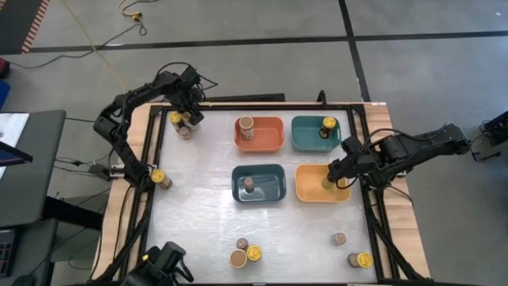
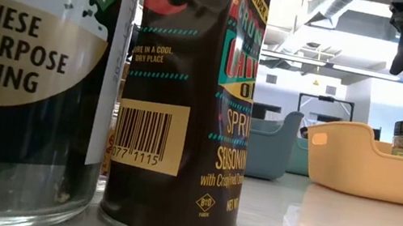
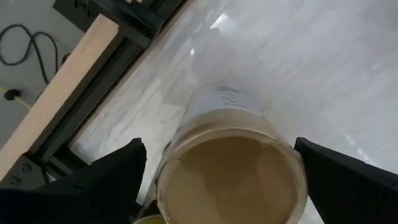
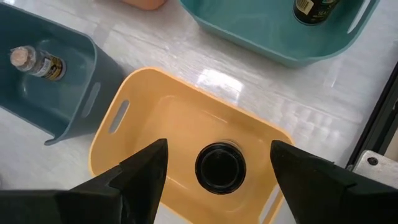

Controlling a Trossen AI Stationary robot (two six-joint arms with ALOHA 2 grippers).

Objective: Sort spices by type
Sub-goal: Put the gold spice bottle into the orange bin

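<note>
A dark-lidded jar (image 4: 219, 168) stood upright inside the yellow bin (image 1: 311, 191); the right gripper (image 4: 217, 163) was held directly above it, fingers spread wide either side of the lid and gripping nothing. A tan-lidded jar (image 3: 233, 167) stood at the table's far left corner among a small cluster of jars (image 1: 183, 123); the left gripper (image 3: 221, 177) was positioned over it, fully opened, with the fingers clear of the glass. One jar each was seen in the orange bin (image 1: 270, 143), the teal bin (image 1: 305, 135) and the blue bin (image 1: 270, 191); further jars were scattered along the near edge (image 1: 247, 253) and at the left rim (image 1: 161, 178).
</note>
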